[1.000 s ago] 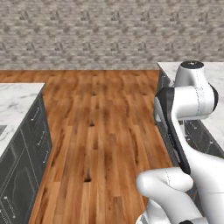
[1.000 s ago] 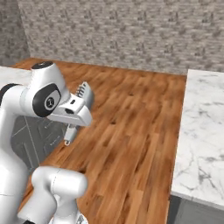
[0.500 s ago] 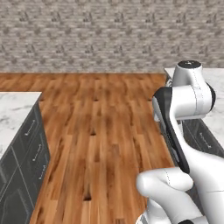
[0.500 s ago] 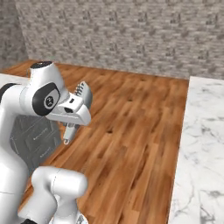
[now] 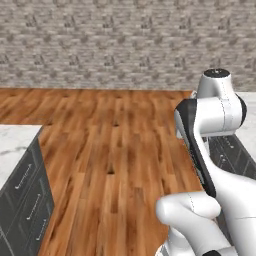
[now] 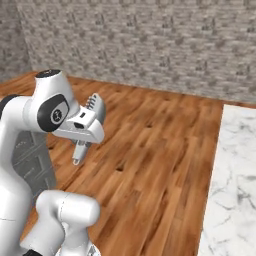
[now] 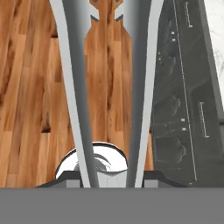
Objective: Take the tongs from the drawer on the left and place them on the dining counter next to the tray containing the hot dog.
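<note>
The tongs (image 7: pixel 74 87) run up the hand view as two long silvery-grey arms, starting from my gripper (image 7: pixel 106 178) at the bottom. The gripper is shut on them. In the right base view the gripper (image 6: pixel 81 144) hangs under the white wrist above the wooden floor, and a short silvery length of the tongs (image 6: pixel 78 154) sticks out below it. The tray, the hot dog and the drawer the tongs came from are out of view.
A white marble counter (image 6: pixel 235 190) runs along the right. Another marble counter (image 5: pixel 12 145) with dark grey drawer fronts (image 5: pixel 27 200) stands at the left. Dark cabinet fronts (image 7: pixel 183 100) pass beneath the hand. Wooden floor (image 5: pixel 115 150) stretches to a stone wall (image 5: pixel 125 45).
The whole picture has shifted as the base drives: the left counter slides out to the left and the right counter to the right. The arm keeps its pose, still holding the tongs.
</note>
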{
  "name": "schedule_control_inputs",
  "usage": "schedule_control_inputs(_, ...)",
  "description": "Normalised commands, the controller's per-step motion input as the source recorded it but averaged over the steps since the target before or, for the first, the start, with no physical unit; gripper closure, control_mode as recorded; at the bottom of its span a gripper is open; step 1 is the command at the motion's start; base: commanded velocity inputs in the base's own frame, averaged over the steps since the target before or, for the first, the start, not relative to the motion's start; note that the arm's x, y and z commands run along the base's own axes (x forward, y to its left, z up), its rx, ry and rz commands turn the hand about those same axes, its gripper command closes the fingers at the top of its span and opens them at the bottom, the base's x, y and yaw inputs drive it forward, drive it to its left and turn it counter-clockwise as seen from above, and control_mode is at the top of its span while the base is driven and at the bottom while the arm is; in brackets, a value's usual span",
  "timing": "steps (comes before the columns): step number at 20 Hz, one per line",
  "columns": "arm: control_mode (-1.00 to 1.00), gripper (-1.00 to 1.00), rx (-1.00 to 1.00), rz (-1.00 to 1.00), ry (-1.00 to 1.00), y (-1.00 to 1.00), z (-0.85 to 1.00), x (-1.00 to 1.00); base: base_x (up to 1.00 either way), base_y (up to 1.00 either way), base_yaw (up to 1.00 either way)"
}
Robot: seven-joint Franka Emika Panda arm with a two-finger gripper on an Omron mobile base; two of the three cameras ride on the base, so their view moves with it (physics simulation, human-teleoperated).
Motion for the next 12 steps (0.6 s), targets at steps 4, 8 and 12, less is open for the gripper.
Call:
schedule_control_inputs(4,1.00,1.00,0.00,0.00,0.00,0.00,0.00,0.00,1.00,0.18,0.20)
schedule_control_inputs(8,1.00,1.00,0.00,0.00,0.00,0.00,0.00,0.00,1.00,0.16,0.26)
schedule_control_inputs(12,1.00,1.00,0.00,0.00,0.00,0.00,0.00,0.00,1.00,0.20,0.25)
